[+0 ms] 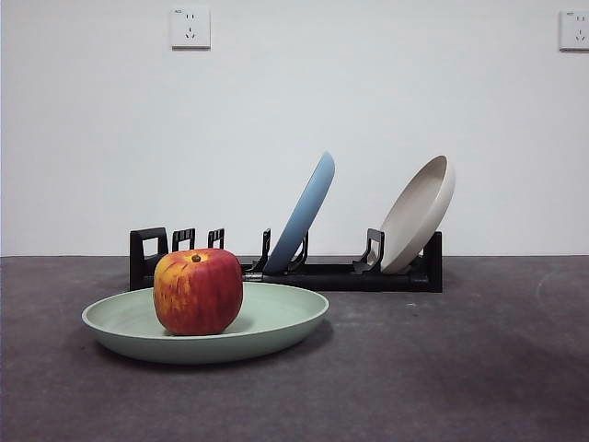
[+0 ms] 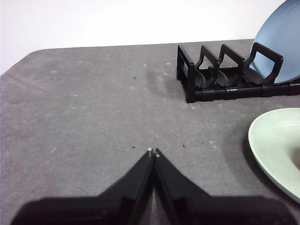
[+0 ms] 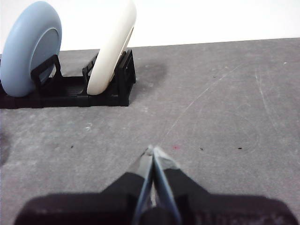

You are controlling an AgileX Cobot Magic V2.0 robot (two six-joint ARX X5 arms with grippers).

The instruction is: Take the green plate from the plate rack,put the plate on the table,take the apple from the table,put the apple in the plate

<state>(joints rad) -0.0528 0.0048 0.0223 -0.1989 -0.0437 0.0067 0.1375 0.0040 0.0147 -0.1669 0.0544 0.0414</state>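
Observation:
The green plate lies flat on the table in front of the plate rack. The red apple sits upright in it, left of its middle. The left wrist view catches the plate's rim and the rack's empty end slots. My left gripper is shut and empty, held over bare table well away from the plate. My right gripper is also shut and empty, over the table in front of the rack's other end. Neither arm shows in the front view.
A light blue plate leans in the rack's middle slot and a beige-white plate leans at its right end. Both also appear in the right wrist view, blue plate and beige plate. A white wall stands behind.

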